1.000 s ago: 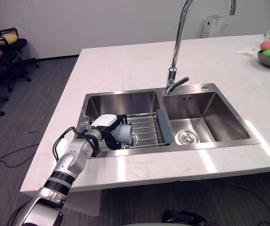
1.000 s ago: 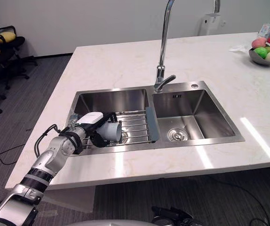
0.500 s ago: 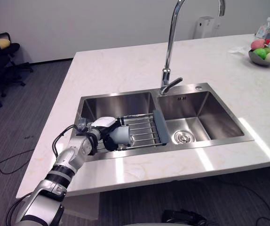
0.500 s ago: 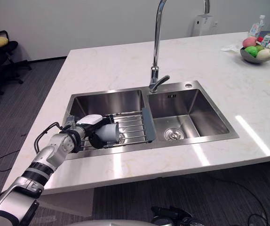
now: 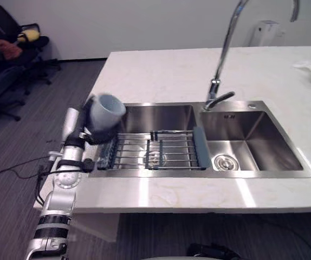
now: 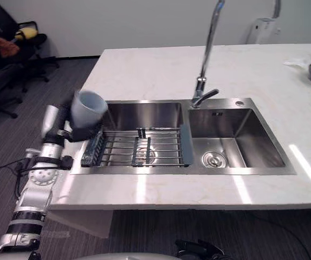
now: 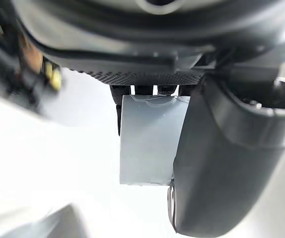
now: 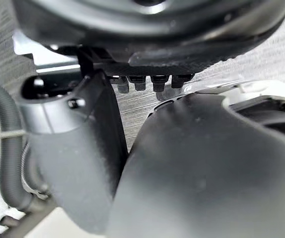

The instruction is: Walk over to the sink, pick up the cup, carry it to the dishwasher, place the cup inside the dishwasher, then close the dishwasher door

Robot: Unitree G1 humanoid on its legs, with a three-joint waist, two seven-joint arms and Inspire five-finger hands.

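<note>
Countertop [image 5: 161, 70], cup [image 5: 105, 111] gripped in left robot hand [image 5: 89, 133]

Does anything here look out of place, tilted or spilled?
Nothing is spilled or damaged. Only the cup stands out: the left hand holds it tilted in the air near the left end of the sink, off the rack.

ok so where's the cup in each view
Left eye view: cup at far left, by the left end of the sink.
Right eye view: cup at the same sink end.
Left wrist view: cup at centre.
Shared landmark: the left hand curled round it.
</note>
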